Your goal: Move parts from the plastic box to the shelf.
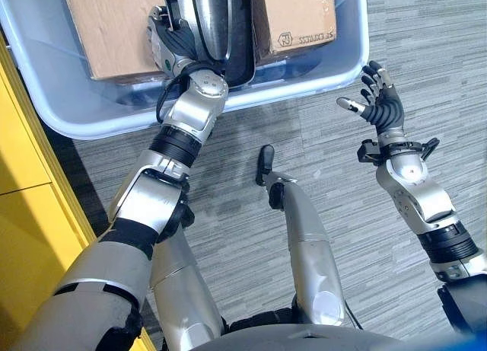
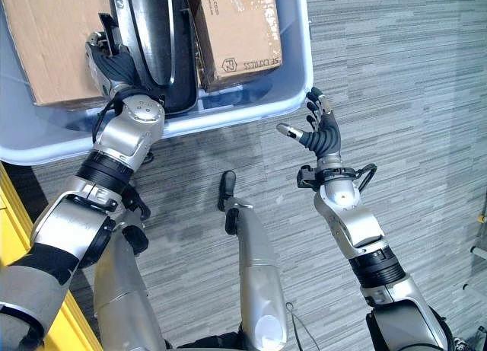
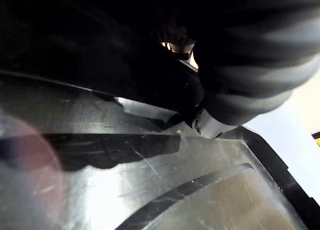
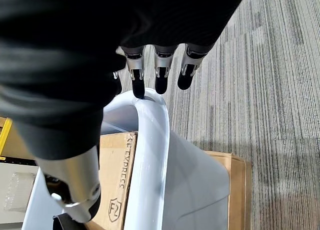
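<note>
Fingers of left hand (image 1: 169,33) hidden against glossy black moulded plastic part (image 2: 152,39), grip unreadable. Part upright in pale blue plastic box (image 1: 304,81), wedged between large brown cardboard carton (image 1: 106,23) and smaller brown cardboard carton (image 2: 236,31). Right hand (image 2: 323,134) spread, holding nothing, just outside box rim, above grey striped carpet (image 1: 319,138).

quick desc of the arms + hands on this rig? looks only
Silver-grey jointed arms with black bands at the joints. Left hand and right hand share one build: dark ribbed cover over thumb base and back, silver fingers with dark tips, thumb set apart.
</note>
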